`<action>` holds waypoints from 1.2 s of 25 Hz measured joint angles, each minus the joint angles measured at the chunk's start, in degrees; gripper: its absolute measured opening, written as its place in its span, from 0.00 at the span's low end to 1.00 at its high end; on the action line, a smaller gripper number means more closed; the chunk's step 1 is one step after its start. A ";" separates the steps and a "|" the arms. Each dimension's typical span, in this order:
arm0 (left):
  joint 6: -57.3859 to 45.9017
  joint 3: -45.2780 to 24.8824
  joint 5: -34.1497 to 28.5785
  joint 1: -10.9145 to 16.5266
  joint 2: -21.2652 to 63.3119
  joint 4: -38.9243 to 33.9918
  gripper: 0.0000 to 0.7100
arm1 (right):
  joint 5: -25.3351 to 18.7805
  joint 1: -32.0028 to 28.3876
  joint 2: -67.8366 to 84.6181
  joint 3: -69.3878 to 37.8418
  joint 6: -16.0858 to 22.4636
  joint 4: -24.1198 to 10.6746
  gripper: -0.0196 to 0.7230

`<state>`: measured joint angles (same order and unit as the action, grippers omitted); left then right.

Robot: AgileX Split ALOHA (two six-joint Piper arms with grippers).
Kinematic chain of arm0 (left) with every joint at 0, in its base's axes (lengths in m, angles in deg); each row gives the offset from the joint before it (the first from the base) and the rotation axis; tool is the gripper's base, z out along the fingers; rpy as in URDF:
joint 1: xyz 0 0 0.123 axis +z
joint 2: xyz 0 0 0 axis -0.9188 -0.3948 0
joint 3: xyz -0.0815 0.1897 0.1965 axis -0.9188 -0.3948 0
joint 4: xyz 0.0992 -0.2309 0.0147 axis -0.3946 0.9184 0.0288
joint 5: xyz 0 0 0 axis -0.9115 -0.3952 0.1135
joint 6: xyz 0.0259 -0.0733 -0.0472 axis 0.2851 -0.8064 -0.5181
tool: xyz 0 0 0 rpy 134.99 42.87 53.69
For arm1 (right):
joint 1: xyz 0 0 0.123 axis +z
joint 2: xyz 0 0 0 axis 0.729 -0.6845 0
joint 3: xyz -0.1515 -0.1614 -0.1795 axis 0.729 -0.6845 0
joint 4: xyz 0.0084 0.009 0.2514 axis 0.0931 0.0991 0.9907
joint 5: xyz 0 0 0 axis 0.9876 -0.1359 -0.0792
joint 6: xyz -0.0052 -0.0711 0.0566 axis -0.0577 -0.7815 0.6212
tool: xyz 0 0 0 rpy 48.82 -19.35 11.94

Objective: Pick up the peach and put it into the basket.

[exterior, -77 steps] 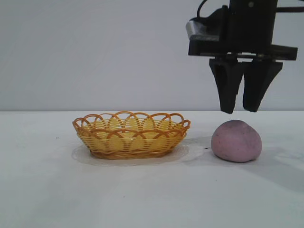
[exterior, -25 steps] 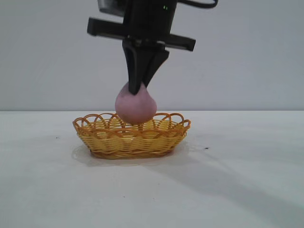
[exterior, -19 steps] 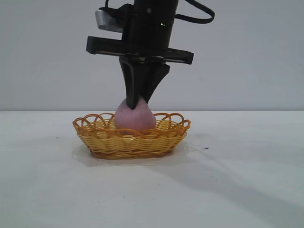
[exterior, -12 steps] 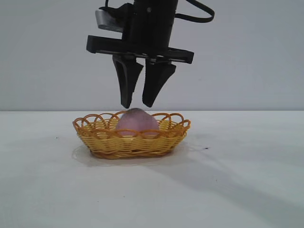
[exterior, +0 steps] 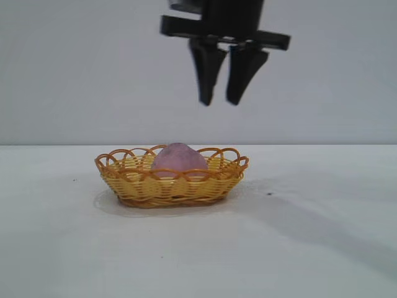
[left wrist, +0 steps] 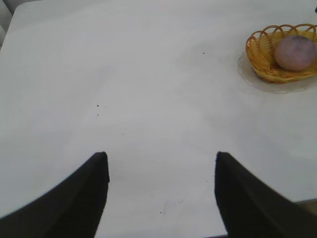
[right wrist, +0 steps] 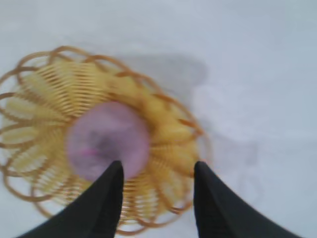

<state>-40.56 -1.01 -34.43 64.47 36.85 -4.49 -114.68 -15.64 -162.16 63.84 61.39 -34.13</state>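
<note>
Peach (exterior: pixel 179 158) sits inside the basket (exterior: pixel 124 180) on the counter (exterior: pixel 310 236), below and to the left of the right tool (exterior: pixel 221 99), whose fingers are spread and empty.

exterior: level, close | wrists: apparently overhead | shared: basket (exterior: pixel 170 180)

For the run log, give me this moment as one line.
peach: in basket, released | right gripper: open, empty, above basket | left gripper: open, idle, away from basket | status: placement done
</note>
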 joint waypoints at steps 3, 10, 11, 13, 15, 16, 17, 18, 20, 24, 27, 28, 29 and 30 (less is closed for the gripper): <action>0.00 0.00 0.00 0.00 0.00 0.00 0.58 | -1.91 -5.30 0.38 0.00 0.00 -0.43 0.41; 0.00 0.00 0.00 0.00 0.00 0.00 0.58 | -3.53 -17.79 0.76 0.00 0.11 -1.67 0.41; 0.00 0.00 0.00 0.00 0.00 0.00 0.58 | -3.86 -19.35 0.84 0.00 0.11 -2.04 0.41; 0.00 0.00 0.00 0.00 0.00 0.00 0.58 | -4.39 -21.84 0.88 0.00 0.11 -2.28 0.41; 0.00 0.00 0.00 0.00 0.00 0.00 0.58 | -5.23 -24.01 0.88 0.00 0.11 -2.51 0.41; 0.00 0.00 0.00 0.00 0.00 0.00 0.58 | -5.63 -24.84 0.88 0.00 0.11 -2.51 0.41; 0.00 0.00 0.00 0.00 0.00 0.00 0.58 | -6.15 -25.34 0.88 0.00 0.11 -2.73 0.41; 0.00 0.00 0.00 0.00 0.00 0.00 0.58 | -6.74 -25.86 0.88 0.00 0.11 -3.09 0.41; 0.00 0.00 0.00 0.00 0.00 0.00 0.58 | -8.15 -26.29 0.98 0.00 0.11 -3.77 0.41; 0.00 0.00 0.00 0.00 0.00 0.00 0.58 | -10.84 -26.33 2.00 0.00 0.11 -4.64 0.41; 0.00 0.00 0.00 0.00 0.00 0.00 0.58 | -11.89 -26.33 4.41 0.00 0.11 -4.64 0.41; 0.00 0.00 0.00 0.00 0.00 0.00 0.58 | -12.37 -26.33 5.50 0.00 0.11 -4.78 0.41; 0.00 0.00 0.00 0.00 0.00 0.00 0.58 | -12.86 -26.33 6.68 0.00 0.11 -4.81 0.41; 0.00 0.00 0.00 0.00 0.00 0.00 0.58 | -13.22 -26.33 7.91 0.00 0.11 -4.90 0.41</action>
<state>-40.56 -1.01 -34.43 64.47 36.85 -4.49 -127.90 -41.97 -154.25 63.84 61.49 -39.04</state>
